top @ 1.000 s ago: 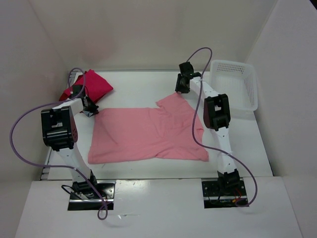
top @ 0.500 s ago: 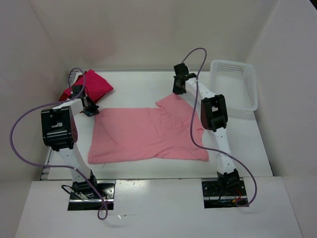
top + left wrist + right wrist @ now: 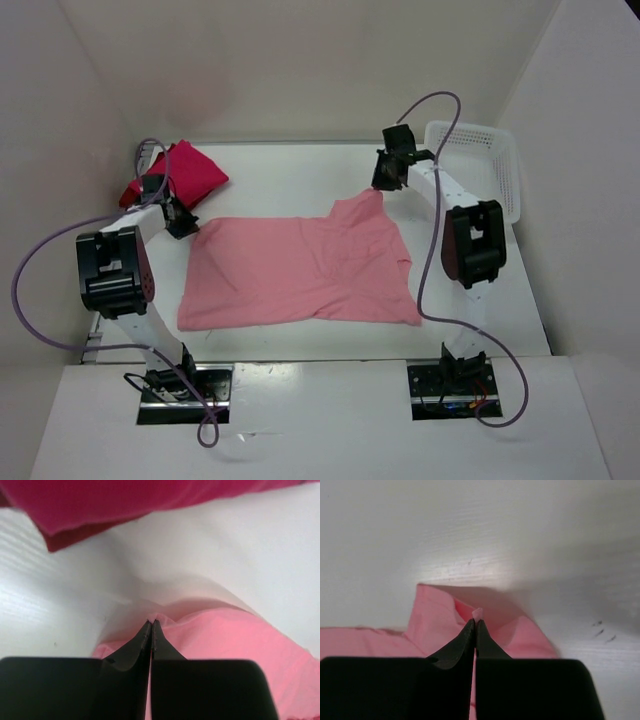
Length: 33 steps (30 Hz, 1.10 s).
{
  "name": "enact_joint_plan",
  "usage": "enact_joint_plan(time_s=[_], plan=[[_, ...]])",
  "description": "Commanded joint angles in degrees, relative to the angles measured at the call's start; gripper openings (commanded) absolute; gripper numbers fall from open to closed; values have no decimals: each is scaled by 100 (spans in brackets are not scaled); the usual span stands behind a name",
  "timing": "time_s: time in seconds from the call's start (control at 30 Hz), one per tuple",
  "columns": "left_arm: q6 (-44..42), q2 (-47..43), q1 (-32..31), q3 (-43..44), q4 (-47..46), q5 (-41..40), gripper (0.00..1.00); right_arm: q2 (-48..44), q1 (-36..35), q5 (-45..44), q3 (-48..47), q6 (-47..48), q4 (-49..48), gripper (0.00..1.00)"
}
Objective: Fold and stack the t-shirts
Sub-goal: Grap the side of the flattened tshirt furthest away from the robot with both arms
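Observation:
The light salmon pink t-shirt (image 3: 300, 270) lies spread flat across the middle of the table. My left gripper (image 3: 183, 225) is shut on its far left corner; the thin cloth edge (image 3: 165, 617) pokes out between the closed tips (image 3: 151, 623). My right gripper (image 3: 380, 188) is shut on the shirt's far right sleeve, with a small fold of cloth (image 3: 478, 613) pinched at the tips (image 3: 475, 622). The bright crimson-pink t-shirt (image 3: 190, 170) sits folded at the back left on top of the dark red one (image 3: 133, 192), just behind my left gripper.
A white perforated basket (image 3: 470, 128) stands at the back right corner, right of my right arm. White walls close in the table on three sides. Both arms' purple cables (image 3: 25, 285) loop above the table's sides.
My right gripper has shut on the shirt's far right sleeve and swung right, drawing that sleeve with it. The left gripper has stayed shut on its corner.

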<state>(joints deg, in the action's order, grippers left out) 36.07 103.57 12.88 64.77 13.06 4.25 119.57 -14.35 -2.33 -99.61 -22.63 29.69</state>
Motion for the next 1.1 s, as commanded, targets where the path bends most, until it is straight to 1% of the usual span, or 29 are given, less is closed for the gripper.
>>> enact_joint_plan(time_s=[0.0,0.1,0.27,0.33,0.53,0.63,0.7,0.77,0.8,0.83,0.93,0.97,1.0,1.07], plan=[[-127,-521,12,-210,30,32,0,-907,-33,250,792,-144,-394,0],[-127,-802,12,-343,162,146,0,-1654,-33,162,1635,-285,-394,0],[-180,-1417,73,-570,486,146,0,-2988,-33,39,2638,-574,-342,0],[-232,-1645,135,-711,574,199,0,-3481,-33,-13,3287,-715,-280,0],[-338,-2138,250,-1142,829,76,0,-4651,-33,65,4483,-1260,220,0],[-338,-2376,250,-1256,935,14,0,-5012,-33,250,4914,-1656,458,0],[-338,-2577,250,-1257,1005,-99,0,-5408,-33,303,5039,-1981,528,2],[-390,-2579,250,-1257,1075,-100,0,-5558,-33,356,5092,-2165,660,5],[-391,-2579,250,-1257,1128,-161,0,-5558,-33,356,5092,-2219,852,5],[-443,-2579,250,-1309,1129,-240,0,-5558,-33,547,5170,-2219,915,5],[-505,-2579,250,-1380,1190,-547,0,-5935,-33,601,5469,-2535,1169,4],[-505,-2579,250,-1432,1190,-548,0,-6145,-33,541,5470,-2605,1266,4],[-505,-2579,311,-1432,1190,-600,0,-6217,-111,471,5470,-2762,1363,4],[-453,-2508,364,-1432,1190,-461,0,-6287,-173,339,5470,-2817,1714,4]])
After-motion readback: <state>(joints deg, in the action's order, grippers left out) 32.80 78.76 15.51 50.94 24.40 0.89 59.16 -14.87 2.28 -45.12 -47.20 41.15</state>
